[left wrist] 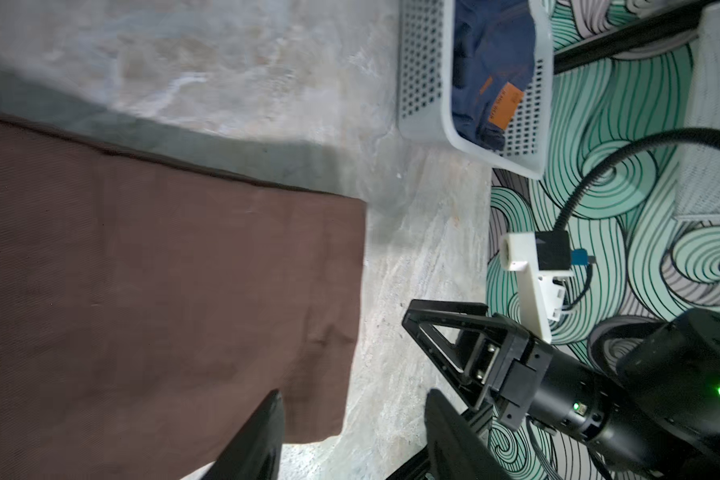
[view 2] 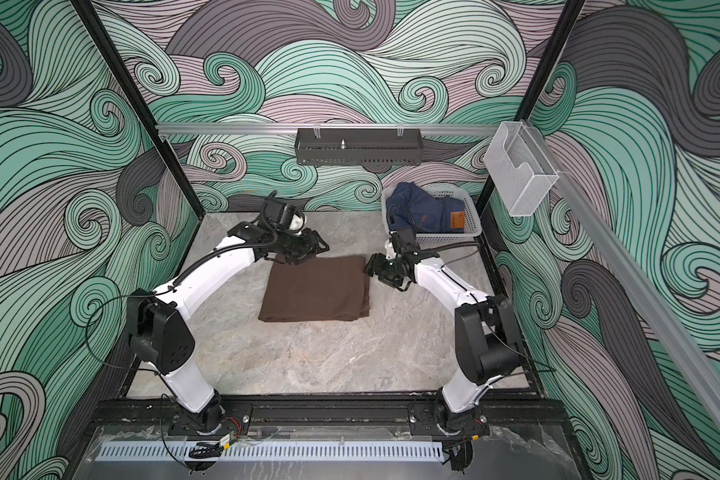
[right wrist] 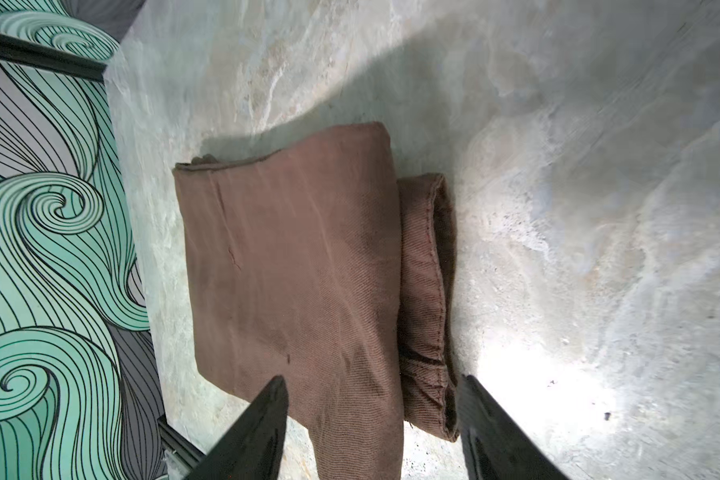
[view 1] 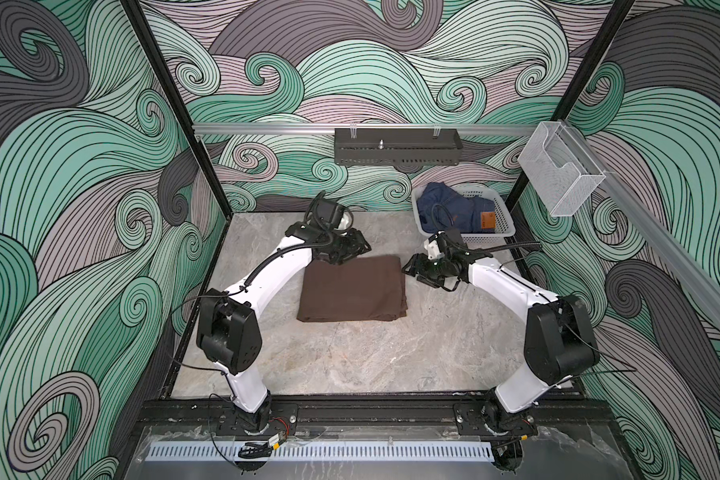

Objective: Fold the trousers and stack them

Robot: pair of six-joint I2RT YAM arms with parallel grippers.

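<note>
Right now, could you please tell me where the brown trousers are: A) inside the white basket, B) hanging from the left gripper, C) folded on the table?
C: the trousers lie folded flat on the table, while the white basket holds only blue jeans.

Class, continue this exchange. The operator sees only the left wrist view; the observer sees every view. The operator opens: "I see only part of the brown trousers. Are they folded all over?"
Observer: Yes. In both top views the trousers lie as one compact rectangle on the table.
Operator: Are the layers flush?
Observer: No. The right wrist view shows a hemmed lower layer sticking out from under the rest.
Operator: Anything mounted above the far side?
Observer: A black perforated tray hangs on the rear rail.
</note>
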